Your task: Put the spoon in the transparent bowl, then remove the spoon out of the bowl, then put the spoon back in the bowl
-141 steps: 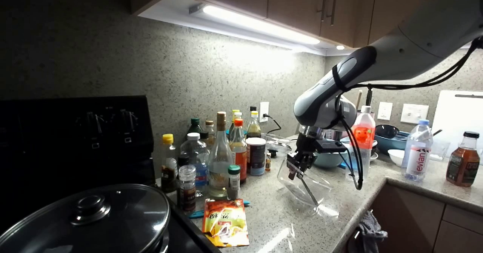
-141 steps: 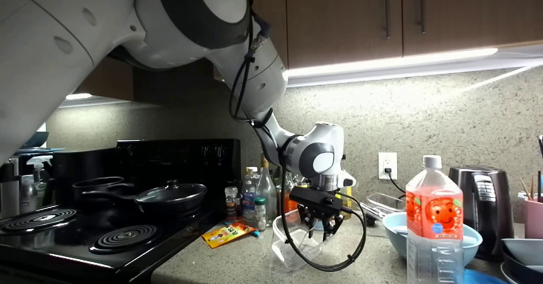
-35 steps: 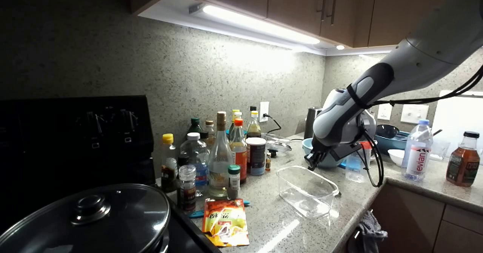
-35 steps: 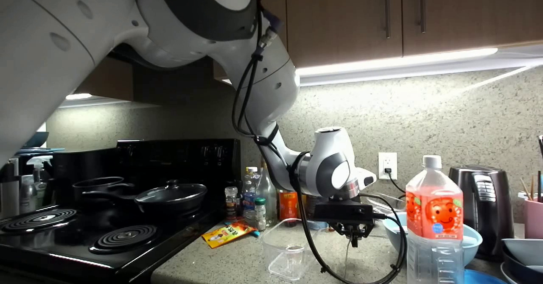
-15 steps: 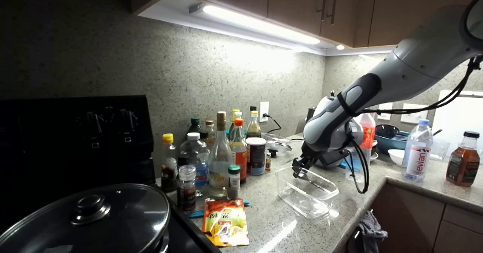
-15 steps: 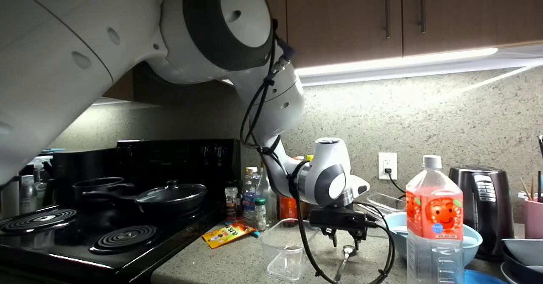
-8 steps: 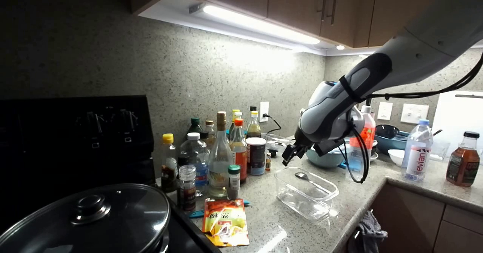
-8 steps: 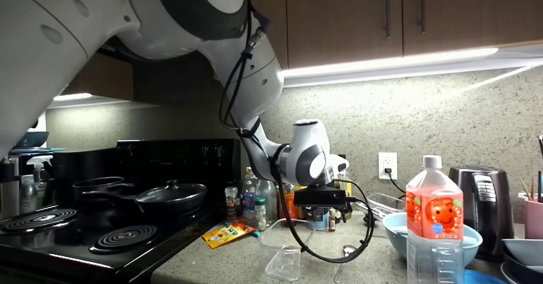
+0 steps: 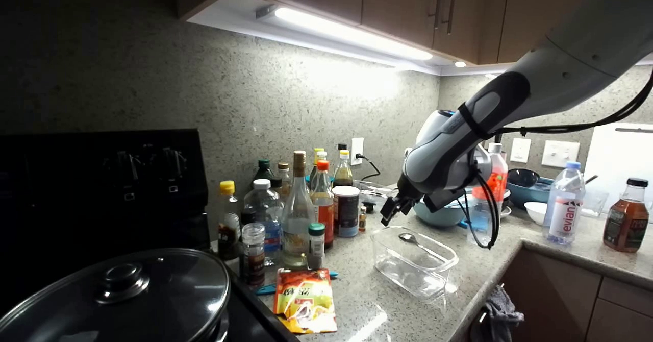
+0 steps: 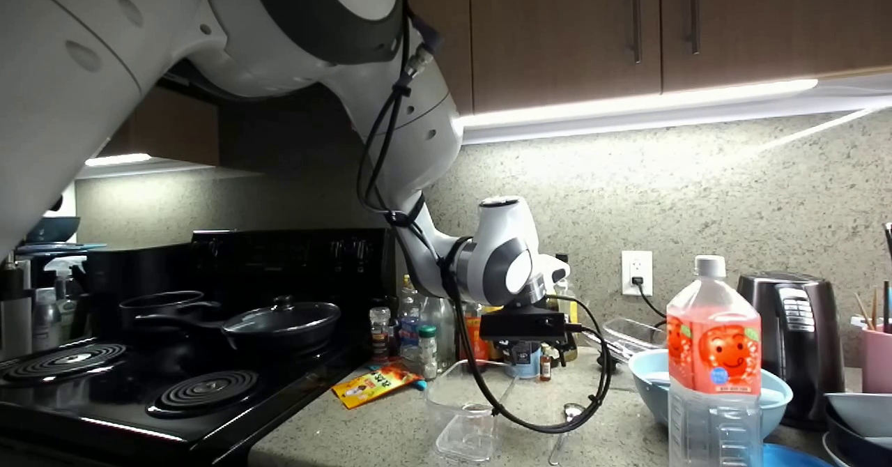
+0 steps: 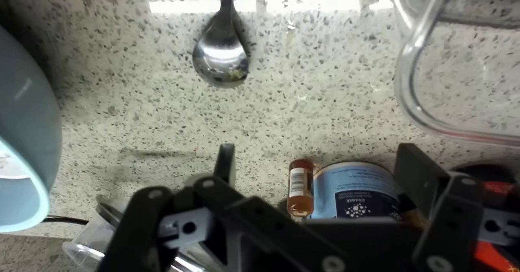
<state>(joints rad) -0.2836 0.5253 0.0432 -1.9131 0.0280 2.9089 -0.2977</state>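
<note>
The spoon (image 11: 221, 57) lies flat on the counter, beside the transparent bowl and apart from it in the wrist view. An exterior view shows the spoon (image 9: 408, 238) through the bowl's clear wall; its handle also shows in an exterior view (image 10: 557, 446). Upright on the counter stands the transparent bowl (image 9: 378, 252), its rim (image 11: 412, 97) at the right of the wrist view. Above the counter, behind both, my gripper (image 11: 317, 148) is open with nothing between its fingers. In an exterior view the gripper (image 9: 395, 214) hangs over the bowl's far end.
A light blue bowl (image 11: 28, 113) stands close on the spoon's side. A tall red-labelled bottle (image 10: 714, 355) is near it. Several bottles and a salt canister (image 9: 347, 214) line the wall. A food packet (image 9: 305, 301) lies near the stove.
Earlier the spoon was in my gripper and the transparent bowl was tilted; the bowl now stands flat. The gripper has opened, let the spoon go onto the counter, and moved up and away.
</note>
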